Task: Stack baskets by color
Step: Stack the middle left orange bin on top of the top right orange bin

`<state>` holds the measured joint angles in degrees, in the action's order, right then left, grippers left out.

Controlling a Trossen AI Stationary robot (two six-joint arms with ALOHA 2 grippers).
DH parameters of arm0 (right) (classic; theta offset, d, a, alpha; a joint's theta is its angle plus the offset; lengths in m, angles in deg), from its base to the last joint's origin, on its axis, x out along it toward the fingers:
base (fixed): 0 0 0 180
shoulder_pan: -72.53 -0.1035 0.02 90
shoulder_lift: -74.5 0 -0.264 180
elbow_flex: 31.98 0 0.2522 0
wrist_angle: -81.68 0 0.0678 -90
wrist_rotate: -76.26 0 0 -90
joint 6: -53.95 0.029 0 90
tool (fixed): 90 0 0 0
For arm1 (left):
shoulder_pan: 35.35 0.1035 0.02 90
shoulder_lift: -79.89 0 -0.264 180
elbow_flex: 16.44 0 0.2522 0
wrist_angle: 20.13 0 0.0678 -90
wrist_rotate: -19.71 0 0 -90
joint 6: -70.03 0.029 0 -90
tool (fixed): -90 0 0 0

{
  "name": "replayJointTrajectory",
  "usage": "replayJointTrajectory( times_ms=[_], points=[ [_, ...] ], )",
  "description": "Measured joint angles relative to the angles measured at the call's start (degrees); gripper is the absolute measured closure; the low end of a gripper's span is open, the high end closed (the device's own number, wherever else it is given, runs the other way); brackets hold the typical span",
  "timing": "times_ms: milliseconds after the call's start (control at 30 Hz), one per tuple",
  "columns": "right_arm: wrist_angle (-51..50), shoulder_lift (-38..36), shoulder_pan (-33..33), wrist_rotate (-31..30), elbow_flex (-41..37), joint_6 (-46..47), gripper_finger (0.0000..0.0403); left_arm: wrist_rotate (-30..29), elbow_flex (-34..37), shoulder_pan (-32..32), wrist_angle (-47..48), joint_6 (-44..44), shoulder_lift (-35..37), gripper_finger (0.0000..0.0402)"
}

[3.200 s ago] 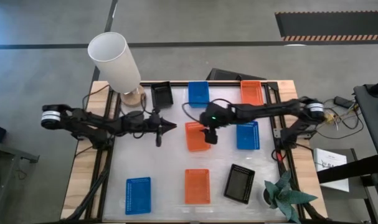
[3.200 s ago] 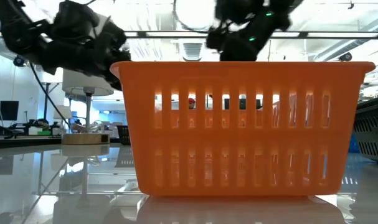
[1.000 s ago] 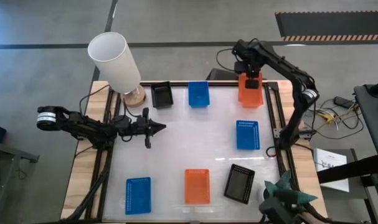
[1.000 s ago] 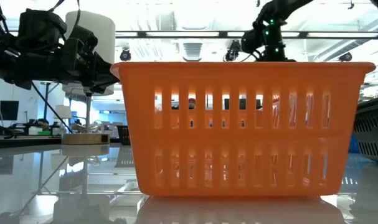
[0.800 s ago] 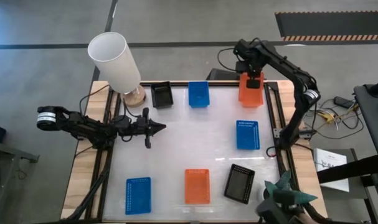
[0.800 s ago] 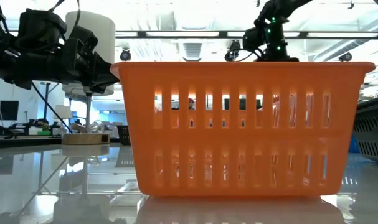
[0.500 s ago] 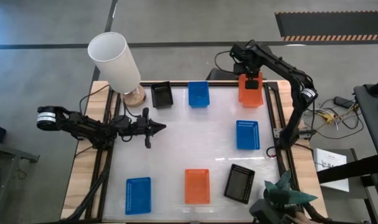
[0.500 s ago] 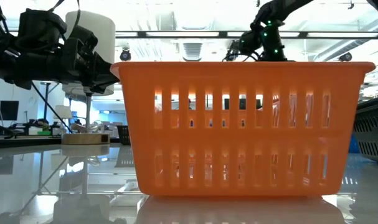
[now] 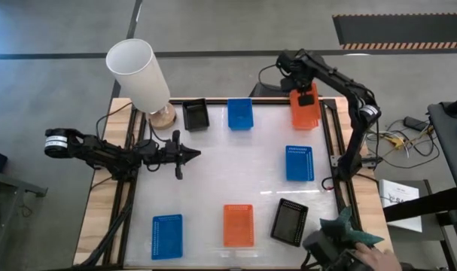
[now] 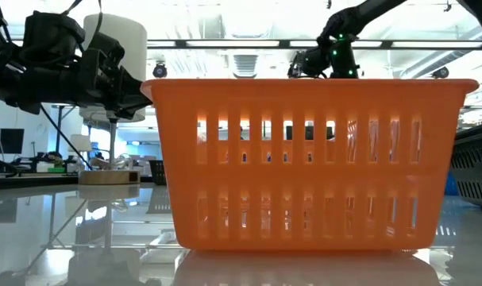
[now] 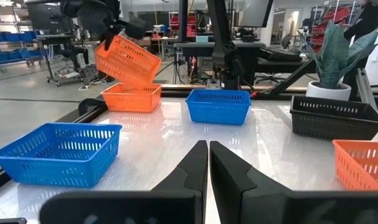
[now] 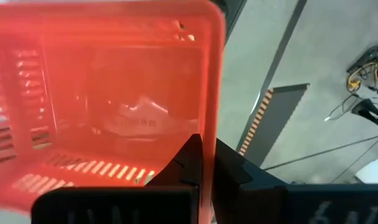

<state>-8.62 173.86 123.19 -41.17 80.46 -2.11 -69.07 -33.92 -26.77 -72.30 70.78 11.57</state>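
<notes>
table (image 9: 213,181); tilted orange basket (image 9: 304,110) clamped

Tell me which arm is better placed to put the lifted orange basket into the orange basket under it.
The right. Its gripper already pinches the tilted orange basket's wall directly above the other orange basket. The left gripper is shut, empty, and far across the table.

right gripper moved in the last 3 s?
Yes. The right gripper, shut on an orange basket, went from mid-table to the far right corner, over the orange basket there.

Right hand (image 9: 303,92) clamped — raised at far edge, left hand (image 9: 196,154) closed, level
</notes>
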Motion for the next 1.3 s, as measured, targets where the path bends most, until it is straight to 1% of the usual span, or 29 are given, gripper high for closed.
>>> replayJointTrajectory(
  times_ms=[67,167,400,600,700,867,1000,1167,1233,1300],
  points=[
    [0.5,0.4,0.1,0.4,0.0,-0.7,0.0394,0.0,0.0,0.0,0.0,0.0,0.0,0.0402],
    [0.9,1.4,0.4,2.6,0.0,-1.2,0.0394,0.0,0.0,0.0,0.0,0.0,0.0,0.0402],
    [1.1,4.7,3.7,2.9,-0.1,-2.0,0.0394,0.0,0.0,0.0,0.0,-0.2,0.0,0.0402],
    [1.9,5.7,4.7,8.2,-0.1,-1.6,0.0394,0.0,0.0,0.0,0.0,-0.2,0.0,0.0402],
    [2.5,5.4,4.7,9.7,-0.1,-1.9,0.0394,0.0,0.0,0.0,0.0,-0.2,0.0,0.0402],
    [2.5,5.4,4.9,11.2,-0.1,2.4,0.0391,0.0,0.0,0.0,0.0,-0.1,0.0,0.0402],
    [3.8,5.4,4.9,10.9,0.0,3.2,0.0368,0.0,0.0,0.0,0.0,-0.1,0.0,0.0402],
    [3.8,5.3,4.8,10.8,0.4,4.2,0.0320,0.0,0.0,0.0,0.0,0.0,0.0,0.0402],
    [3.8,5.3,4.7,9.7,0.4,4.9,0.0300,0.0,0.0,0.0,0.0,0.0,0.0,0.0402],
    [3.8,5.3,4.4,9.3,0.4,5.6,0.0288,0.0,0.0,0.0,0.0,0.0,0.0,0.0402]
  ],
)
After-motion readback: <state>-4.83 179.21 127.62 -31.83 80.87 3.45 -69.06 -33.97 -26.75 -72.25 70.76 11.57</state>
